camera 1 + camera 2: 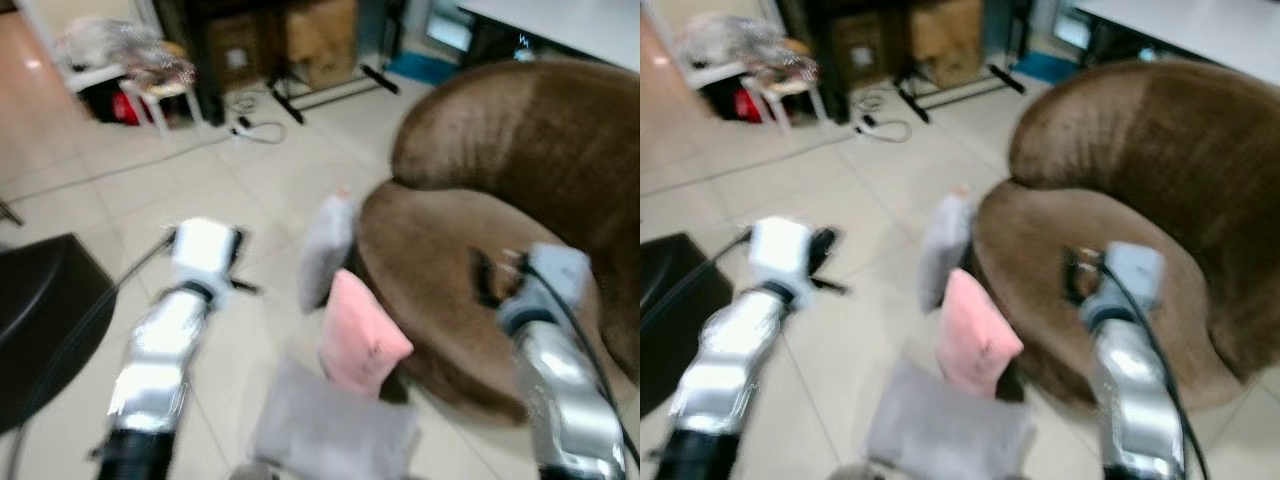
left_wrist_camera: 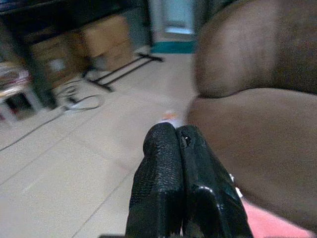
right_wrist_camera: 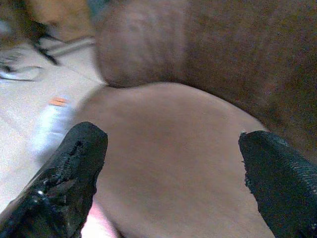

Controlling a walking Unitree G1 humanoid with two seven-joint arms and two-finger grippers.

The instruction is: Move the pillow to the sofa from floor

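Pillows lie on the tiled floor (image 1: 150,190) at the foot of the brown sofa (image 1: 520,220): a pink pillow (image 1: 360,335) leaning upright against the sofa's front edge, a pale grey pillow (image 1: 328,250) standing just behind it, also touching the sofa, and a larger grey pillow (image 1: 335,425) lying flat in the near foreground. Which one the task means cannot be settled from these views; the pink one is the most prominent and sits between the two arms. It appears plump, roughly rectangular, with soft rounded corners and a fabric cover with a small dark design near one corner; motion blur hides any finer detail. Judged by its form, it should be light, soft and compressible, not fragile and not slippery; a pinch on an upper corner or along the top edge, where the fabric bunches, looks the surest hold. The left gripper (image 2: 184,191) is clenched with its fingers pressed together and nothing between them, held above the floor to the left of the pillows. The right gripper (image 3: 173,173) is spread wide and empty, poised over the sofa seat. No pillow is yet in either grasp; the task is judged not begun.
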